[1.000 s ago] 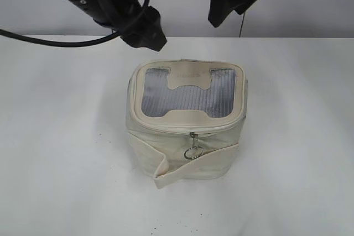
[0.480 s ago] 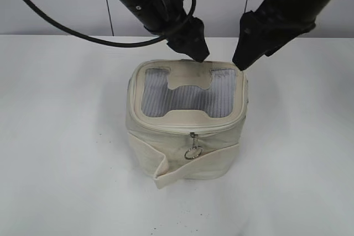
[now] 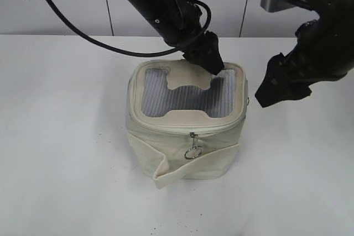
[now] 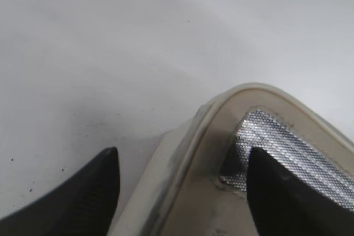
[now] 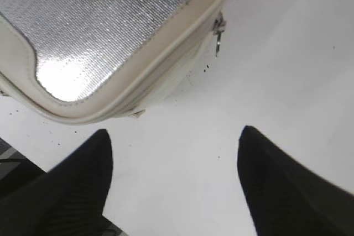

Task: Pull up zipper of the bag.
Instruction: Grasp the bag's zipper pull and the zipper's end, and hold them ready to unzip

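A cream box-shaped bag (image 3: 185, 131) with a silver mesh lid stands mid-table. Its zipper runs under the lid rim, and a ring pull (image 3: 192, 151) hangs on the front face. My left gripper (image 3: 213, 66) is open at the lid's far right corner. In the left wrist view its fingers (image 4: 182, 175) straddle the cream rim (image 4: 221, 114), one on the mesh and one outside. My right gripper (image 3: 272, 89) is open and empty just right of the bag. In the right wrist view its fingers (image 5: 174, 147) hover over bare table, with a small metal zipper pull (image 5: 219, 34) showing on the bag's side (image 5: 166, 75).
The white table (image 3: 66, 136) surrounds the bag on all sides. A loose cream strap flap (image 3: 166, 172) sticks out at the bag's lower front. A black cable (image 3: 83, 31) trails from the left arm over the table's back left.
Both arms came down from above. The left gripper moved right onto the lid's far right corner. The right gripper swung out and down to the bag's right side.
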Motion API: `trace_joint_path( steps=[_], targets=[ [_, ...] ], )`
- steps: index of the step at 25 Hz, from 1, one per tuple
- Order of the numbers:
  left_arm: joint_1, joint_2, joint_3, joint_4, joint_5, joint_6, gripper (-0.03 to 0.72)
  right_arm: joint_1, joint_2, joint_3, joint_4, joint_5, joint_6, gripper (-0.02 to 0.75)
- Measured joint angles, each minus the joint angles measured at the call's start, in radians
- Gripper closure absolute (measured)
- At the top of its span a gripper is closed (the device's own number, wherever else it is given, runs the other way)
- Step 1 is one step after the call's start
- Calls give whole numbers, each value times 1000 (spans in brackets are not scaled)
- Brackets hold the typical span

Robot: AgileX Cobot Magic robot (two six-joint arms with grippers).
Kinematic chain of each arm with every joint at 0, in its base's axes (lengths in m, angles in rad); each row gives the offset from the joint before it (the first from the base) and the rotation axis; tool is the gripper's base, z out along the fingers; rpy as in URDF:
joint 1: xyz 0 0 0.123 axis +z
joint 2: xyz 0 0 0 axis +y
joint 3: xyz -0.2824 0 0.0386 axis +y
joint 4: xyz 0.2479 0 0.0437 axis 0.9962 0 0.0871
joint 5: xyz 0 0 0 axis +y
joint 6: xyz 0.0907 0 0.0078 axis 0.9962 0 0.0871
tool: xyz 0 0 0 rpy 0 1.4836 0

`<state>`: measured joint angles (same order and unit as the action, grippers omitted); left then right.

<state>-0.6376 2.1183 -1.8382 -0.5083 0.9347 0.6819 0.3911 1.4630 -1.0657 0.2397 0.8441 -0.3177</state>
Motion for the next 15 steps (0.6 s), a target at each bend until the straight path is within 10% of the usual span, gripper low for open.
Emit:
trace_joint_path(
  steps=[15],
  targets=[
    [1,47,-21,-28,48,2,141,-2,-1,15,51,-126,15,191]
  ],
)
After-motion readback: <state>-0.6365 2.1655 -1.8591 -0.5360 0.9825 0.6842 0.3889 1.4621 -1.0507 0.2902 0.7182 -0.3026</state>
